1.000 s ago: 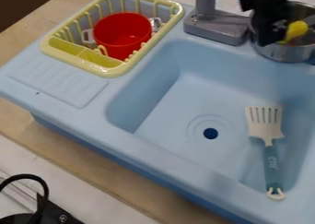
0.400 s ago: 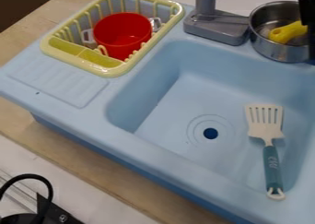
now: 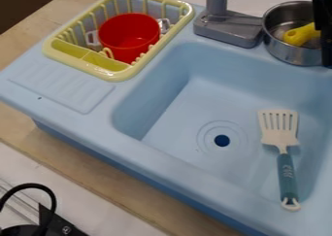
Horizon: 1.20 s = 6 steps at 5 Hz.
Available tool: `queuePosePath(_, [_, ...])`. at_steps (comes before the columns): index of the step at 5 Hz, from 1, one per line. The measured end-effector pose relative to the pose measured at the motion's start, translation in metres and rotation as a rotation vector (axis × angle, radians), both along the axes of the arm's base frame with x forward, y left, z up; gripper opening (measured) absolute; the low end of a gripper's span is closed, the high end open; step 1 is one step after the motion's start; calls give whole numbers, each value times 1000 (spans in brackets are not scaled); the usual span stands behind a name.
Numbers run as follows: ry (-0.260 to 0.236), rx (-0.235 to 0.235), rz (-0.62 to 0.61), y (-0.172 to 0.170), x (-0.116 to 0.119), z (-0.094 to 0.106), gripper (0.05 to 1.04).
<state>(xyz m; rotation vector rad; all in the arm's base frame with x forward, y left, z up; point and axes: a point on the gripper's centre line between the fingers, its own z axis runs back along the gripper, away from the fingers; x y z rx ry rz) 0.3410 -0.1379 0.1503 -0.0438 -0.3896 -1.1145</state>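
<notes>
The gripper (image 3: 323,27) is far right, by the metal pot (image 3: 291,54) holding a yellow toy (image 3: 300,35) — jaw opening, I cannot tell — a slotted spatula (image 3: 283,147) in the sink (image 3: 178,116).

Shiny metal pot (image 3: 293,54); smooth, satiny plastic sink (image 3: 175,157) (softly reflective); glossy plastic rack (image 3: 115,75); counter (image 3: 123,191) seemingly wood.

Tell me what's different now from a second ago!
The black robot arm moved over to the right edge of the picture, so you can see more of the metal pot and the yellow thing in it. I can't tell if it let go of anything. The spatula, red cup and yellow dish rack stayed put.
</notes>
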Motion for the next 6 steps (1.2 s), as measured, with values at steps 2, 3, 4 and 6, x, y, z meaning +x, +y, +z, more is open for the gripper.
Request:
queuePosePath(2, [78, 42, 50, 4, -2, -17, 999])
queuePosePath(3, [86, 54, 86, 6, -2, -19, 956])
queuePosePath(4, [81, 84, 102, 9, -1, -21, 696])
queuePosePath(6, [95, 120, 117, 12, 0, -29, 185])
